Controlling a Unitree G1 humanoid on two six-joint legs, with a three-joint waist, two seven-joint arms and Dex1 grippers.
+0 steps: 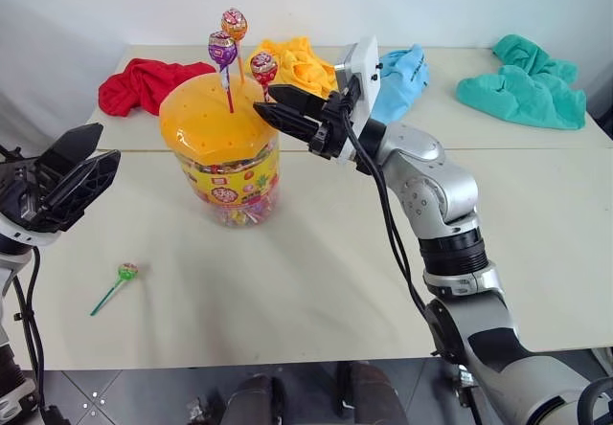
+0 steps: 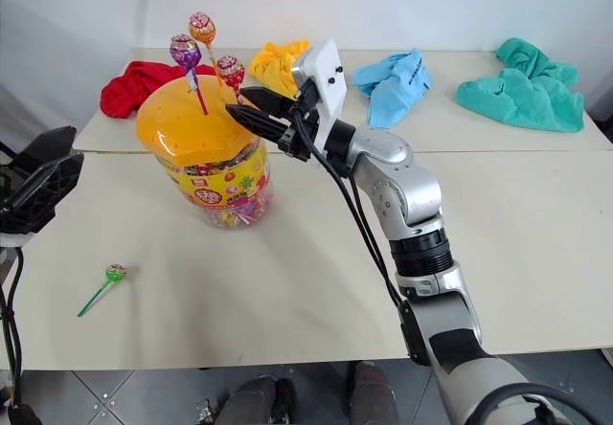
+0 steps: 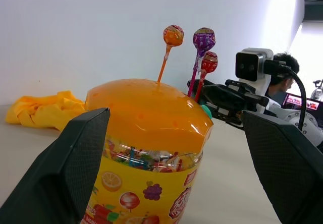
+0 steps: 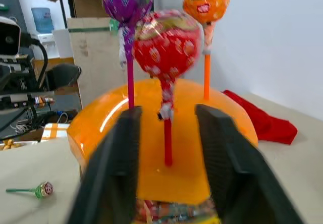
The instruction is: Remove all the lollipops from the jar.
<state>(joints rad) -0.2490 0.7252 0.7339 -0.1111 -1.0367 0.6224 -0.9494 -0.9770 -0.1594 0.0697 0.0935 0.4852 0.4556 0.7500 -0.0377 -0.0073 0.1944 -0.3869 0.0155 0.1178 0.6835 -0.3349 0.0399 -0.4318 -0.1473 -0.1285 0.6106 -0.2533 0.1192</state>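
The 2 head views look forward and down from above onto the table [image 1: 316,281], well back from the tools, and share nearly the same scene (the right eye's picture sits slightly shifted sideways). The left wrist view looks along the left gripper [image 3: 176,168] at the jar [image 3: 146,133], which stands near, ahead of its 2 fingers, with the right gripper [image 3: 222,100] beyond the jar. The right wrist view faces the opposite way, very near the jar's lid, its own fingers either side of the red lollipop [image 4: 166,52]; both wrist views share the 3 upright lollipops.
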